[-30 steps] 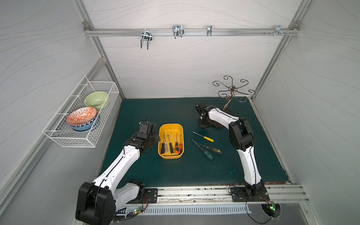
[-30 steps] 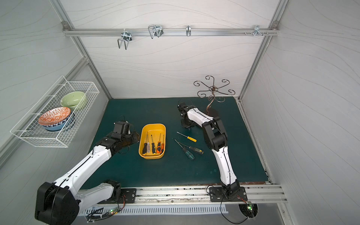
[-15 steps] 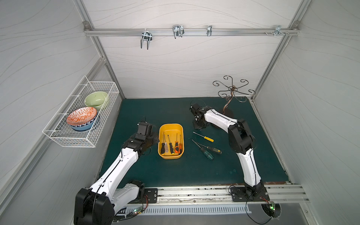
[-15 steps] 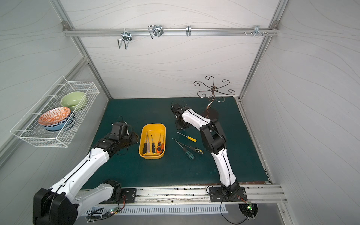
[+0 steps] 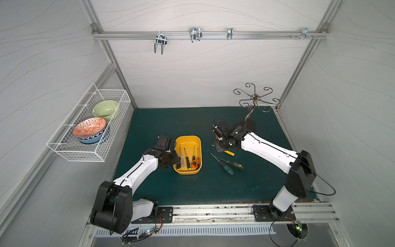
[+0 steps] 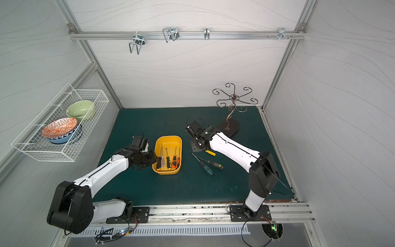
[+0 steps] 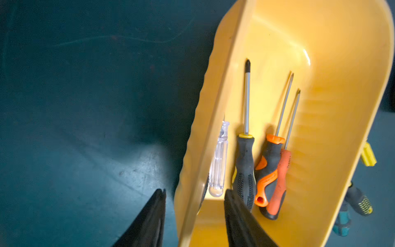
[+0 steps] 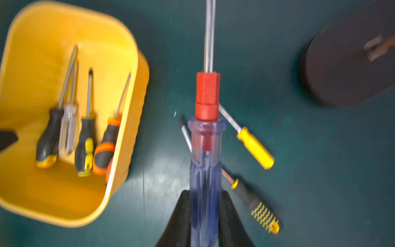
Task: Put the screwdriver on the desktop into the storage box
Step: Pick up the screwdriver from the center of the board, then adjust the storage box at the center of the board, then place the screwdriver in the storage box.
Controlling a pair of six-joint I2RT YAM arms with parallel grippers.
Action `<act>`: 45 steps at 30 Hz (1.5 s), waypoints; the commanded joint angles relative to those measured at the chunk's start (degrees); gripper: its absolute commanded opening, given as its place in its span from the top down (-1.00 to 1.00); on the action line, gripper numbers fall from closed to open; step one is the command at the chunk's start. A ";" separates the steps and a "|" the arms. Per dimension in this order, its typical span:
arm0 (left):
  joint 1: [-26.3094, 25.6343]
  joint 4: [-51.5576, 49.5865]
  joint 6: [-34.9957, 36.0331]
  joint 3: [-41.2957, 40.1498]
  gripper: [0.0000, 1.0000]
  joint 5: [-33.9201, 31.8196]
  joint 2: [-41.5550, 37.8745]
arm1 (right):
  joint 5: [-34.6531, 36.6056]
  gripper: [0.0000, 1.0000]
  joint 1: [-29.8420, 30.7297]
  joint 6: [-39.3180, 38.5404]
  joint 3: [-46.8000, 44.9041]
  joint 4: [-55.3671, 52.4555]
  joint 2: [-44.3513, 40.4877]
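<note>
While my right claw [image 8: 205, 192] is clamped tight on the blue-handled screwdriver [image 8: 205, 166], that tool sits over the desk [image 5: 160, 119] just beside the yellow storage box [image 5: 188, 141], not inside it. My left claw [image 7: 195, 190] is partly spread and straddles the box's long wall: one finger outside, one inside, gripping nothing.

Desk: dark teal, matte, scuffed pale near the box in the wrist views. The box sits mid-desk with screwdrivers in it side by side, handles toward the aluminium rail [image 5: 213, 211]. I can pick out a clear-handled screwdriver [image 7: 218, 162] and a black-and-yellow screwdriver [image 7: 244, 171].

Loose on the desk, between box and right arm: a yellow-handled screwdriver [image 5: 229, 153], a yellow-dotted black screwdriver [image 5: 235, 164] and a teal-handled screwdriver [image 5: 227, 170], the last two with shafts crossing. The rail runs along the desk's front edge, both arm bases bolted to it.

Room: white wavy-lined wall panels in an aluminium frame, a bar with metal hooks [image 5: 195, 35] across the back wall. A white wire basket [image 5: 79, 149] hangs on the wall by the left arm, holding a green bowl [image 5: 105, 108] and an orange-patterned bowl [image 5: 89, 126]. A bronze scroll-armed stand [image 5: 254, 98] stands in the back corner behind the right arm.
</note>
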 commanded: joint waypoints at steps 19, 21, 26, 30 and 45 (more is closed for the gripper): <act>-7.18 14.75 -15.19 -7.99 0.47 -0.77 -5.22 | -8.40 1.00 10.50 10.25 -3.21 0.66 -6.16; -7.18 13.80 -15.87 -8.21 0.36 -2.90 -7.82 | -9.94 1.00 11.54 9.10 -0.65 0.51 -2.75; -7.01 8.16 -16.26 -7.20 0.27 -9.44 -14.18 | -13.18 1.00 13.22 6.93 5.50 1.01 6.17; -6.32 6.07 -18.47 -8.56 0.27 -12.60 -18.51 | -13.70 1.00 13.31 6.68 9.91 1.76 12.32; -4.90 4.20 -18.57 -10.68 0.26 -11.45 -21.47 | -6.09 0.82 11.50 10.10 18.77 2.13 26.19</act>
